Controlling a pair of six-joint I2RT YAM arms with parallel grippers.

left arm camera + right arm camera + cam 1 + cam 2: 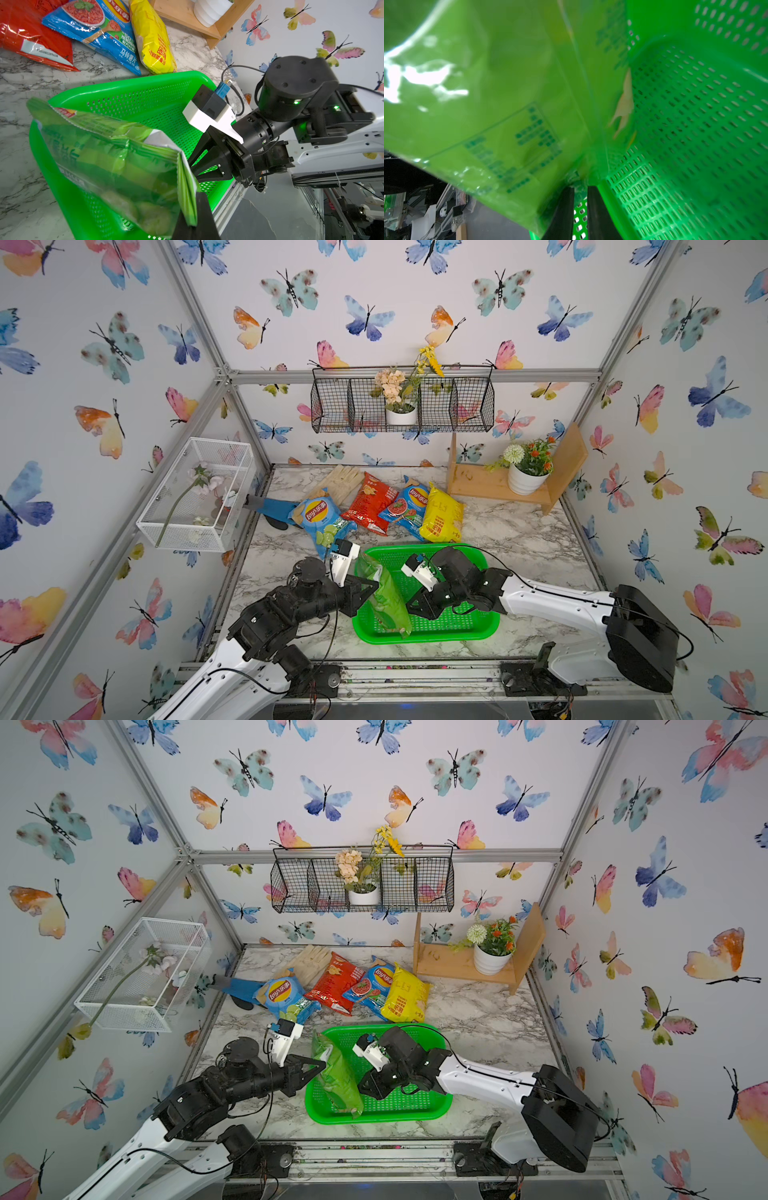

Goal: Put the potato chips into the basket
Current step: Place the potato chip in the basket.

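The left tool (372, 587) apparently pinches the green bag (388, 603) over the basket (457, 635).

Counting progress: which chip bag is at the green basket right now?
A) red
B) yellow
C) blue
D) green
D: the green bag stands tilted with its lower end in the basket, its edge pinched by the left gripper. The red bag, yellow bag and blue bags lie on the table behind the basket.
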